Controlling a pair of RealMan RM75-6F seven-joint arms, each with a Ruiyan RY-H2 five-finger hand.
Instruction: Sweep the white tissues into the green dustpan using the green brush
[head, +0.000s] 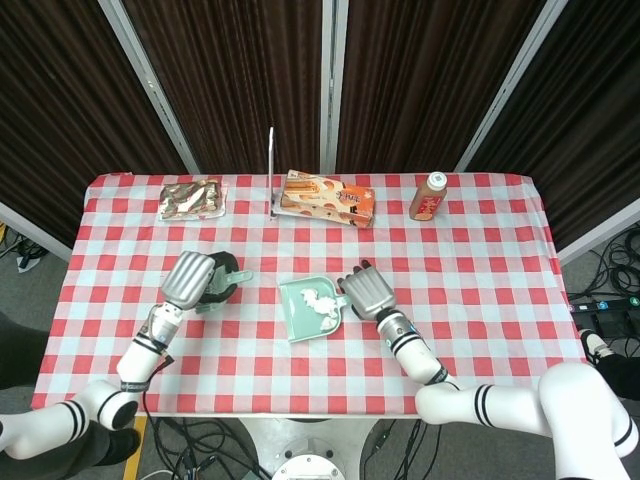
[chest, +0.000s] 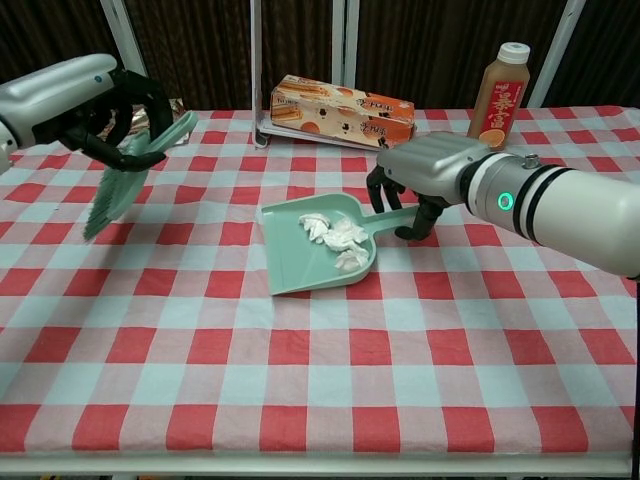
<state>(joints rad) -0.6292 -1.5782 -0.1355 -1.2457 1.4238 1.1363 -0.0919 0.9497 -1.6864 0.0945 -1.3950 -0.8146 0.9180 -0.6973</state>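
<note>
The green dustpan (chest: 293, 268) lies on the checked cloth near the table's middle, with white tissues (chest: 338, 234) piled in it toward the handle. My right hand (chest: 432, 174) grips the dustpan handle (chest: 392, 222) from above. My left hand (chest: 92, 98) is raised well to the left, holding the green brush (chest: 122, 188) with its bristles hanging down, clear of the cloth. In the head view the dustpan (head: 300, 322) with the tissues (head: 322, 304) lies between the left hand (head: 189, 280), still holding the brush (head: 228, 284), and the right hand (head: 368, 292).
Along the back stand a biscuit box (head: 328, 198), a brown drink bottle (head: 428, 196), a snack packet (head: 191, 198) and a thin metal upright (head: 271, 170). The bottle (chest: 497, 95) and box (chest: 340, 108) sit behind my right hand.
</note>
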